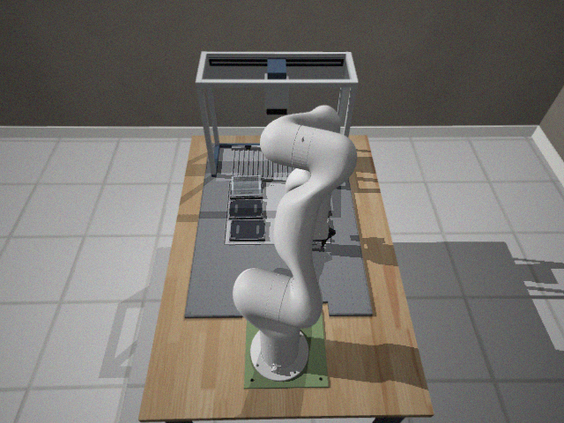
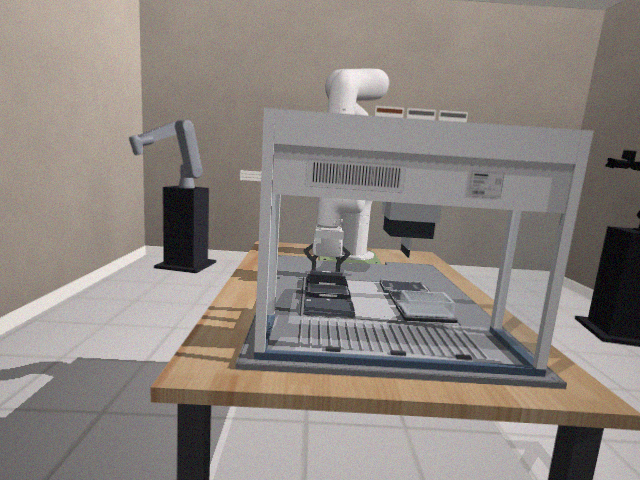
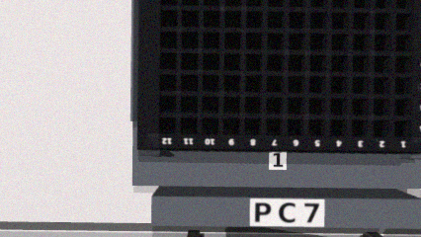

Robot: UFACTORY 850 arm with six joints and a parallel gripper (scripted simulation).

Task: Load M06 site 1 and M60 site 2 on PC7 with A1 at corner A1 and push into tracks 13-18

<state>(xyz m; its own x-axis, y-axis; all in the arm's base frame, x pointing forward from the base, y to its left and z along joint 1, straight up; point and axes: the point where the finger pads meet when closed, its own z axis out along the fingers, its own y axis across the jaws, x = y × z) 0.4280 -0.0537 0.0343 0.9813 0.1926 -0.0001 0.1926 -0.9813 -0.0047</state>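
Note:
The grey carrier PC7 (image 3: 287, 212) lies on the pale apron. A dark well plate (image 3: 277, 74) with column numbers 1 to 12 sits on its site 1, just beyond the handle label. My gripper (image 3: 282, 234) is open and empty, right above the handle end, with only the fingertips showing at the bottom edge of the wrist view. In the exterior view the gripper (image 2: 326, 262) hangs over the far end of the carrier (image 2: 328, 295), beyond the rails (image 2: 392, 338). The clear deep-well block M09 (image 1: 246, 185) sits in the far nest. I cannot tell what sites 2 and 3 hold.
The instrument frame (image 2: 413, 155) spans the rails, with a pipetting head (image 2: 410, 224) hanging inside. Two dark nests (image 1: 247, 218) stand in a row beside the apron. The small lamps (image 2: 397, 352) behind the tracks look dark. My own arm hides the carrier in the top view.

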